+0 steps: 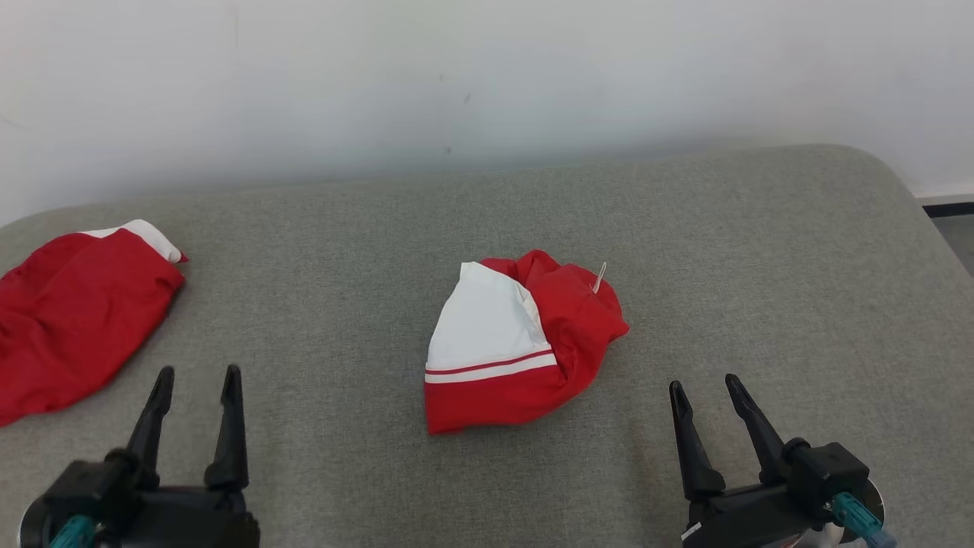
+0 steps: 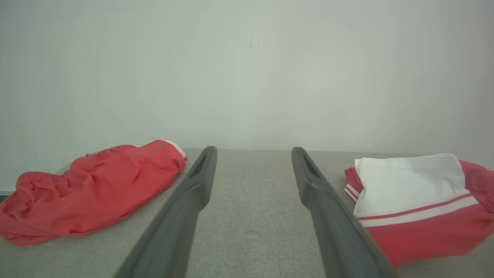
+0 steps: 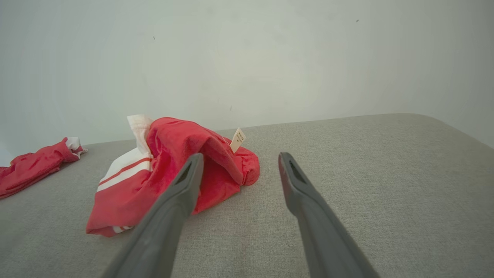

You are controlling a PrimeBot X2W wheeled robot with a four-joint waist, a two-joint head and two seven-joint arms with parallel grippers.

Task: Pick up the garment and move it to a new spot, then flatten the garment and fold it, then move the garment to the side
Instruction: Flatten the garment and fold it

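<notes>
Left pincer [image 1: 198, 373] & right pincer [image 1: 704, 383] gape wide, empty; crumpled red-white garment [image 1: 517, 342] lies ctr of surface [image 1: 761, 266] btwn them, so pinching one loose layer could let the rest slip out.

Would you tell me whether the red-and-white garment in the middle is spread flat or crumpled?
Crumpled: the red-and-white garment lies in a humped heap with overlapping folds, not spread out.
</notes>
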